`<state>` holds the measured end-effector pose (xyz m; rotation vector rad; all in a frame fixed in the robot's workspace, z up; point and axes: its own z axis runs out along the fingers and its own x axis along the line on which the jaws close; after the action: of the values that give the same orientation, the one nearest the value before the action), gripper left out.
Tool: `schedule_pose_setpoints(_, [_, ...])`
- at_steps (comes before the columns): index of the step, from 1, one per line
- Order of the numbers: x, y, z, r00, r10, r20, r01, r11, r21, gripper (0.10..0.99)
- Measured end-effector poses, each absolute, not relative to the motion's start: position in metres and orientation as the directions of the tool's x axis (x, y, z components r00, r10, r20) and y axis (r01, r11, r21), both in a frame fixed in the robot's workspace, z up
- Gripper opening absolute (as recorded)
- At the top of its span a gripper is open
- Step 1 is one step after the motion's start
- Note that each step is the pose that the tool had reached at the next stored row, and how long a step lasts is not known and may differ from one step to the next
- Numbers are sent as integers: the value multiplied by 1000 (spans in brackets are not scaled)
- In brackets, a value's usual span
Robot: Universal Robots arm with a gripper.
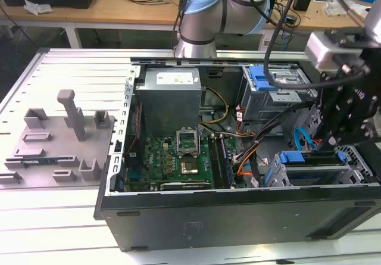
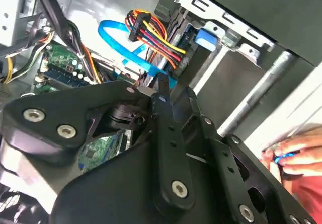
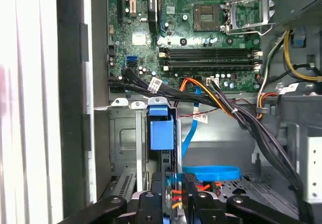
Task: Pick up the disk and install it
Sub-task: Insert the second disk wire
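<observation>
Most of the job looks done: the disk [image 1: 312,159] no longer lies out on the table [image 1: 47,217] but sits inside the open computer case [image 1: 238,208], slotted into the drive cage [image 1: 364,165] at the exterior view's lower right, its blue carrier bracket showing at both ends. In the first wrist view the disk [image 3: 161,131] appears edge-on in the bay, between the cage's metal walls [image 3: 123,133]. The gripper [image 1: 334,139] hangs right over the disk's near end. In both wrist views the fingers [image 3: 191,196] stand close to that end, but I cannot tell whether they clamp it or have let go. Whether the carrier is fully latched is also unclear, so final seating may be what remains. Room is tight: a looped blue data cable [image 3: 211,172] and a bundle of coloured power wires [image 2: 151,32] crowd the space just beside the gripper [image 2: 173,95], and the cage's sheet-metal edges lie close on both sides. A person's hand [image 2: 297,151] rests near the case's outer wall. The grey fixture [image 1: 59,140] stands well apart on the table.
</observation>
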<state>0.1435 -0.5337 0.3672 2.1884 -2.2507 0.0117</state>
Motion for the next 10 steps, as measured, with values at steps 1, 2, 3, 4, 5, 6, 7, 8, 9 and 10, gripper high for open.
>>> schedule_pose_setpoints(1, [143,-534,372,-28,-1000,7,-1000,28,-4,298])
schedule_pose_setpoints(2, [143,-534,383,-28,-1000,7,-1000,28,-4,298])
schedule_pose_setpoints(3, [143,-534,388,-28,-1000,7,-1000,28,-4,298])
schedule_pose_setpoints(4, [143,-534,391,-28,-1000,7,-1000,28,-4,298])
schedule_pose_setpoints(5, [143,-533,393,-28,-1000,7,-1000,28,-4,298])
schedule_pose_setpoints(6, [143,-533,393,-28,-1000,8,-1000,28,-4,286])
schedule_pose_setpoints(7, [143,-533,393,-28,-1000,9,-1000,28,-4,216])
schedule_pose_setpoints(8, [143,-533,393,-28,-1000,9,-1000,28,-4,149])
schedule_pose_setpoints(9, [143,-533,393,-28,-1000,9,-1000,28,-4,106])
schedule_pose_setpoints(10, [143,-533,393,-28,-1000,9,-1000,28,-4,106])
